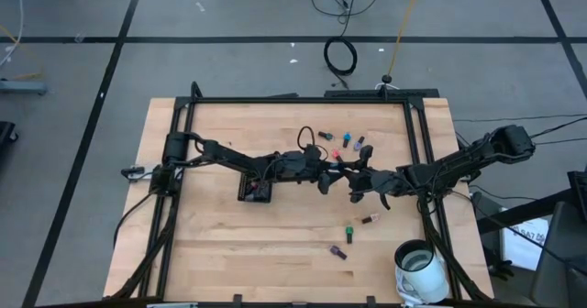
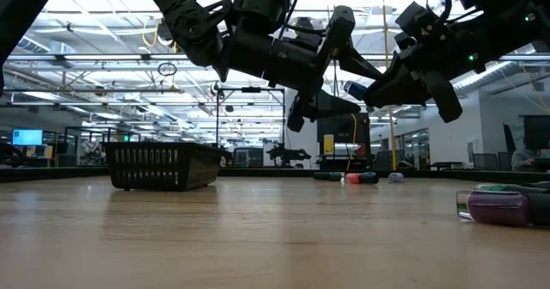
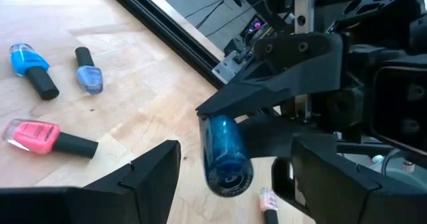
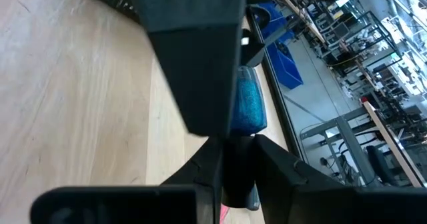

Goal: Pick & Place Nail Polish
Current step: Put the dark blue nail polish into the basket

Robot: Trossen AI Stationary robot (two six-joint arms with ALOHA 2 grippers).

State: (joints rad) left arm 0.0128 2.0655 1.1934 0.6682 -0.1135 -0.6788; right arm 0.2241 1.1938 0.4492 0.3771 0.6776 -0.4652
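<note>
High view, arms: the two dark arms meet over the middle of the pale wooden table (image 1: pixel 211 244); the left gripper (image 1: pixel 326 173) and the right gripper (image 1: pixel 360 181) are nose to nose.
High view, surroundings: the small black slotted tray (image 1: pixel 255 191) sits just beside the left arm; loose nail polish bottles (image 1: pixel 348 139) lie beyond the grippers, and a few more on the near side.
Low view, height: both grippers hang well clear of the boards. A purple bottle (image 2: pixel 503 208) lies on its side at the right.
Left wrist view, bottle: the blue glitter nail polish bottle (image 3: pixel 225 154) is in the air, pinched by the right gripper's fingers. Its round base points towards this camera.
Left wrist view, left gripper: its fingers stand apart, one each side of the blue body, touching nothing.
Left wrist view, table: a pink bottle (image 3: pixel 40 136) and two bluish ones lie below.
Right wrist view, right gripper: clamped tight on the bottle, seemingly at the dark cap end; the glittery body sticks out past the fingers.
Handling, judged: tiny, light and rigid, but glass, so smooth and breakable if dropped.
Hold, judged: looks like a handover. The left fingers should close squarely across the exposed body, as it could twist or squirt out.
</note>
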